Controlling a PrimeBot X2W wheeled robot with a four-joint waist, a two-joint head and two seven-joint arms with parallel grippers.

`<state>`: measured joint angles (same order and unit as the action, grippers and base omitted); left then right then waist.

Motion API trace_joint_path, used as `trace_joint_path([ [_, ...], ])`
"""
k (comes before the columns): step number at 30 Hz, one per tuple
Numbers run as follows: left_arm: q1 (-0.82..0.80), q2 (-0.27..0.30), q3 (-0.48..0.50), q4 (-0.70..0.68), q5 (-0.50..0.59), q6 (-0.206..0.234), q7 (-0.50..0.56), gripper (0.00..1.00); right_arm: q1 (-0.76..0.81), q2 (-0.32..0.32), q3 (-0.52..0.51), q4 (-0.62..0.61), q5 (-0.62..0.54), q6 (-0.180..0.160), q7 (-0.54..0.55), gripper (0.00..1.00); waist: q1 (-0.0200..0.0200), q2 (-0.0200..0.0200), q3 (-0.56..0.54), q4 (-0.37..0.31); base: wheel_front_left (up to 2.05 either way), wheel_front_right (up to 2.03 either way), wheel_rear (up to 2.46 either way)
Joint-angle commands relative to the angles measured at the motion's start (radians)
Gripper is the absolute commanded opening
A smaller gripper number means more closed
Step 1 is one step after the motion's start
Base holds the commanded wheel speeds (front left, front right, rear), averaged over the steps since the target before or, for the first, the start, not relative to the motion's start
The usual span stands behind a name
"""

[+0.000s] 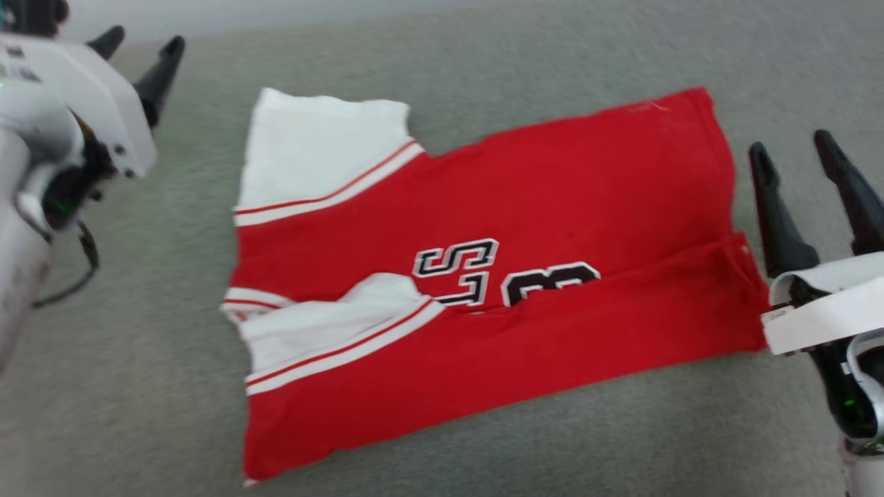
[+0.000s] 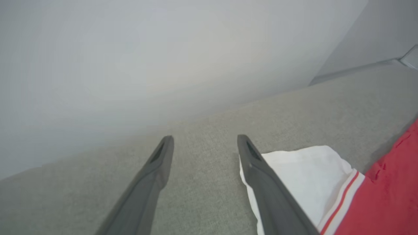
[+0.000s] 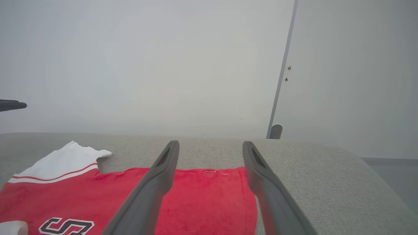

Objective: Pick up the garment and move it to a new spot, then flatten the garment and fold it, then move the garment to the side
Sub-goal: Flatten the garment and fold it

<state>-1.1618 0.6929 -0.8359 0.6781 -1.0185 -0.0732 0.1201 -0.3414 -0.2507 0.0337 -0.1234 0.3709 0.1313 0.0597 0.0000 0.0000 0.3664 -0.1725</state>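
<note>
**Operator:** Report gripper status.

**Unit:** My left gripper [image 1: 141, 47] is spread wide and holds nothing; it sits off the white sleeve [image 1: 314, 148]. My right gripper [image 1: 792, 145] is equally spread and holds nothing, just beside the hem end.

**Operator:** Garment location?

**Unit:** The garment [image 1: 552, 193] lies on the grey cushion [image 1: 483, 55] between both grippers, its near edge folded over the lettering.
</note>
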Motion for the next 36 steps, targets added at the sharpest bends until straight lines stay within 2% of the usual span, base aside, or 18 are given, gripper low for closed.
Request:
trace_joint_path([
  [1, -0.034, -0.007, -0.009, 0.046, -0.018, -0.02, 0.054, 1.0, -0.012, 0.011, 0.011, -0.009, -0.004, -0.001, -0.007, 1.0, 0.0, 0.0, 0.074, -0.087, 0.0, 0.0, 0.0],
  [6, -0.127, -0.032, -0.053, 0.186, -0.069, -0.05, 0.316, 1.0, -0.024, 0.029, 0.026, -0.02, -0.013, -0.001, -0.007, 1.0, 0.0, 0.0, 0.112, -0.129, 0.0, 0.0, 0.0],
  [12, -0.198, -0.053, -0.082, 0.265, -0.148, -0.058, 0.615, 1.0, -0.025, 0.03, 0.04, -0.019, -0.02, -0.001, -0.008, 1.0, 0.0, 0.0, 0.148, -0.152, 0.0, 0.0, 0.0],
  [19, -0.191, -0.093, -0.099, 0.261, -0.207, -0.059, 0.73, 1.0, -0.023, 0.032, 0.049, -0.017, -0.017, -0.001, -0.007, 1.0, 0.0, 0.0, 0.168, -0.154, 0.0, 0.0, 0.0],
  [20, -0.184, -0.097, -0.102, 0.254, -0.216, -0.059, 0.743, 0.84, -0.026, 0.032, 0.051, -0.016, -0.014, -0.001, -0.005, 1.0, 0.0, 0.0, 0.169, -0.153, 0.0, 0.0, 0.0],
  [21, -0.184, -0.097, -0.102, 0.254, -0.216, -0.059, 0.743, 0.84, -0.026, 0.032, 0.051, -0.016, -0.014, -0.001, -0.005, 1.0, 0.0, 0.0, 0.169, -0.153, 0.0, 0.0, 0.0],
  [22, -0.178, -0.103, -0.101, 0.246, -0.227, -0.059, 0.749, 0.49, -0.03, 0.031, 0.052, -0.015, -0.009, -0.001, -0.001, 1.0, 0.0, 0.0, 0.169, -0.151, 0.0, 0.0, 0.0],
  [23, -0.17, -0.109, -0.096, 0.242, -0.242, -0.06, 0.759, 0.33, -0.036, 0.026, 0.056, -0.013, -0.002, -0.001, 0.005, 1.0, 0.0, 0.0, 0.169, -0.149, 0.0, 0.0, 0.0],
  [24, -0.163, -0.115, -0.097, 0.229, -0.256, -0.06, 0.77, 0.0, -0.044, 0.02, 0.058, -0.009, 0.003, -0.001, 0.014, 1.0, 0.0, 0.0, 0.169, -0.147, 0.0, 0.0, 0.0],
  [29, -0.177, -0.097, -0.103, 0.189, -0.265, -0.059, 0.75, 0.0, -0.114, -0.022, 0.084, 0.034, 0.042, -0.001, 0.097, 1.0, 0.0, 0.0, 0.177, -0.122, 0.0, 0.0, 0.0],
  [32, -0.192, -0.101, -0.109, 0.171, -0.266, -0.059, 0.734, 0.0, -0.2, -0.092, 0.123, 0.092, 0.03, -0.001, 0.191, 1.0, 0.0, 0.0, 0.187, -0.104, 0.0, 0.0, 0.0],
  [36, -0.219, -0.113, -0.118, 0.151, -0.269, -0.059, 0.715, 0.0, -0.361, -0.119, 0.157, 0.203, 0.096, -0.001, 0.345, 1.0, 0.0, 0.0, 0.205, -0.07, 0.0, 0.0, 0.0],
])
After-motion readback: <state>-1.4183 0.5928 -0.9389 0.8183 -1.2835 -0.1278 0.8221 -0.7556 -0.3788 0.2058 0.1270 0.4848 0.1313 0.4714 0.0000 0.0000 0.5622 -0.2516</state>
